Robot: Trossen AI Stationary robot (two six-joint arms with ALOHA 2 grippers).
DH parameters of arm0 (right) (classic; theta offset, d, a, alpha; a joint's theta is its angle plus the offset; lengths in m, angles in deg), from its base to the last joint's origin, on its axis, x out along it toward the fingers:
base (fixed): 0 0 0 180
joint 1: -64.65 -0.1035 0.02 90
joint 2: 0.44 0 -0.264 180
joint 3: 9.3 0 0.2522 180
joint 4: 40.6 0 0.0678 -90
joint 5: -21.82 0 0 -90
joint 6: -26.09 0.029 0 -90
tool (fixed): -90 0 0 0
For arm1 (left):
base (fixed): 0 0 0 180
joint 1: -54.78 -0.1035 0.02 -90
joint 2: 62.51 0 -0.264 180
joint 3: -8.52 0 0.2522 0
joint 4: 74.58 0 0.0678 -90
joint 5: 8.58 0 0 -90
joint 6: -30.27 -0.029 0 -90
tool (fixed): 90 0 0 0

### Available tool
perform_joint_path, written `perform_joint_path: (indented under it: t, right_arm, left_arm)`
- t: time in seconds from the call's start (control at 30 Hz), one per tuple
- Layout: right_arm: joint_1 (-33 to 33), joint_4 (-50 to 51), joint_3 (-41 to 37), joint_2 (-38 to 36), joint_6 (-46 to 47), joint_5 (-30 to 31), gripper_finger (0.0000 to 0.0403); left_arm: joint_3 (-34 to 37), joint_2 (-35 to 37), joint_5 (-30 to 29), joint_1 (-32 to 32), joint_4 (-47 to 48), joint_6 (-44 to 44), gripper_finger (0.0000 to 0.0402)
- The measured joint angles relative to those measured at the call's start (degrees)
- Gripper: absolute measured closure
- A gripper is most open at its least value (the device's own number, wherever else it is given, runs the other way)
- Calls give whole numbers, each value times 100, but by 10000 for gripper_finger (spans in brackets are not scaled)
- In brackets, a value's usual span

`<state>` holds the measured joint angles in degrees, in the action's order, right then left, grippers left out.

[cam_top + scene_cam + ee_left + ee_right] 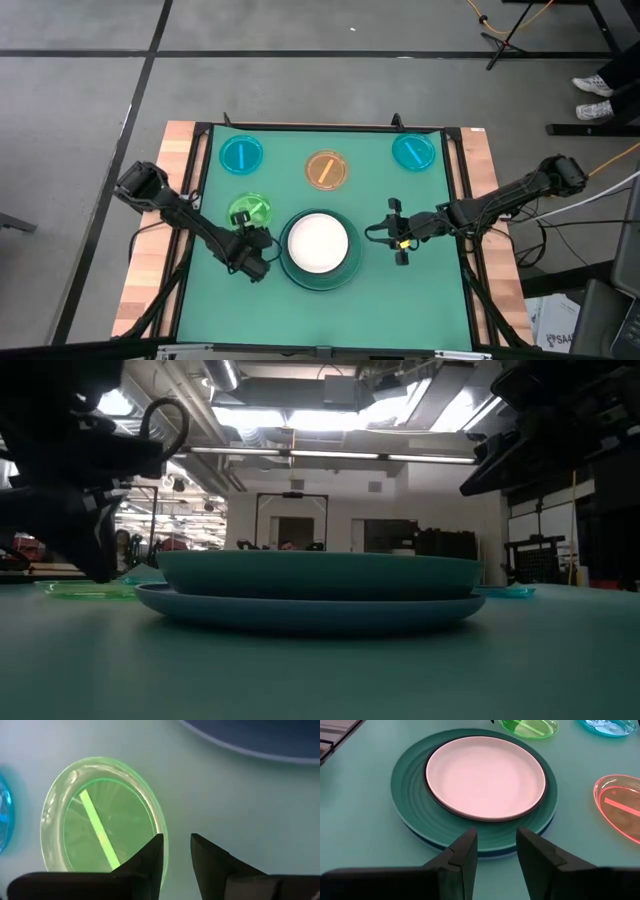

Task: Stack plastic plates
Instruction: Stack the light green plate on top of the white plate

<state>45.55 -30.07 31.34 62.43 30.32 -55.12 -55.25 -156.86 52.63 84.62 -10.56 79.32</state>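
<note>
The high view looks straight down on the whole counter [330, 300]. The low view sits at counter height, close to the plate stack [310, 595], facing the room. The right wrist view looks down on that stack; the left wrist view, near a green plate [100, 825], catches only its edge.

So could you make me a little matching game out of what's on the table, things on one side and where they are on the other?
Things:
1. white plate
2. lime-green plate
3. orange plate
4. dark-green plate

Places:
A. alone near the far edge, between the two cyan plates
B. on top of the stack
C. large one low in the stack, with a light-blue rim showing beneath it
D. flat on the mat just by the left gripper

Pairs: 1-B, 2-D, 3-A, 4-C
</note>
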Motion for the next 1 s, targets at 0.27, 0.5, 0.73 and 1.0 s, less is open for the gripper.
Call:
perform_joint_path:
  t: [0.27, 0.5, 0.73, 1.0]
  right_arm:
    - [0, -16, 2, 0, 0, 0, 276]
    - [0, -16, 2, 0, 0, 0, 276]
    - [0, -16, 2, 0, 0, 0, 276]
    - [0, -16, 2, 0, 0, 1, 276]
  left_arm:
    - [335, 0, 108, -128, -156, 48, 310]
    - [551, 16, 157, -256, -356, 42, 311]
    - [566, 15, 160, -236, -368, 4, 363]
    - [530, 0, 91, -245, -237, -17, 398]
